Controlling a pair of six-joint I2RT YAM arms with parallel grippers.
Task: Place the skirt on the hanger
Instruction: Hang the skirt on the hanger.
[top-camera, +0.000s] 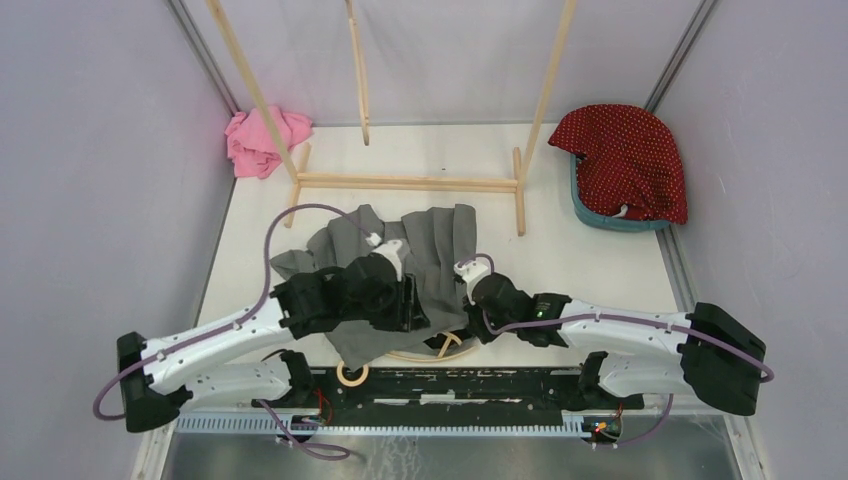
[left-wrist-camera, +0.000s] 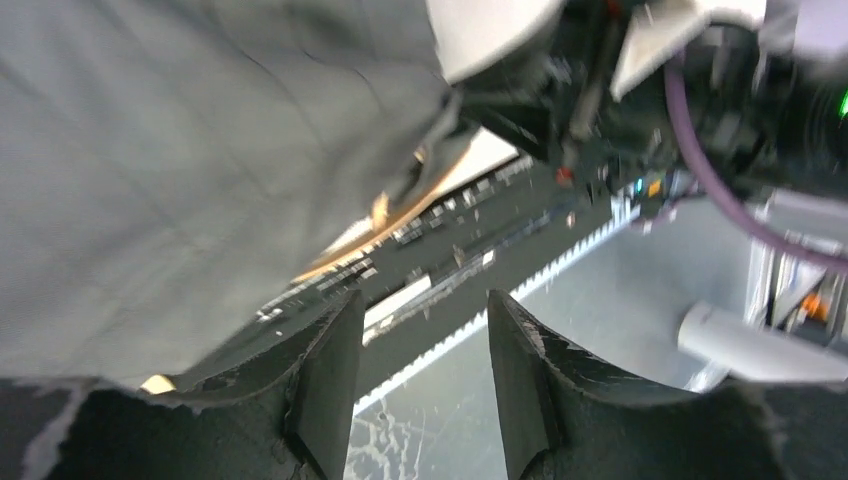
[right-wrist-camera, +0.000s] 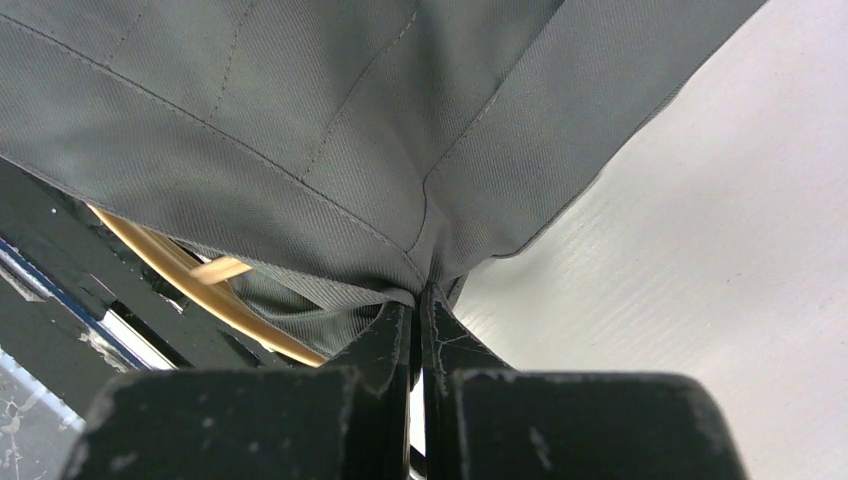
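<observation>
Lying crumpled at the middle of the table (top-camera: 600, 270), the grey skirt (top-camera: 440, 240) sits between the arm bases and the wooden rack (top-camera: 410, 182). Its long axis runs from the near edge toward the rack, leaning right at the far end, where the pleated part fans out. The narrower end points at the bases. Which end is the waistband cannot be told.

The wooden hanger (top-camera: 440, 352) lies under the skirt's near end, only a curved section, a short crosspiece and a ring showing. It appears to lie crosswise to the skirt.

Right gripper (right-wrist-camera: 418, 300): fingers pinched together on a fold at the skirt's right edge, the cloth bunched at the tips.

Left gripper (left-wrist-camera: 425, 320): fingers parted with a moderate gap and nothing between them — the skirt hangs just beside and above the left finger.

Also noted: a pink cloth (top-camera: 262, 140) at the far left corner, and a red dotted garment (top-camera: 625, 155) over a teal basket (top-camera: 600, 218) at the far right.
</observation>
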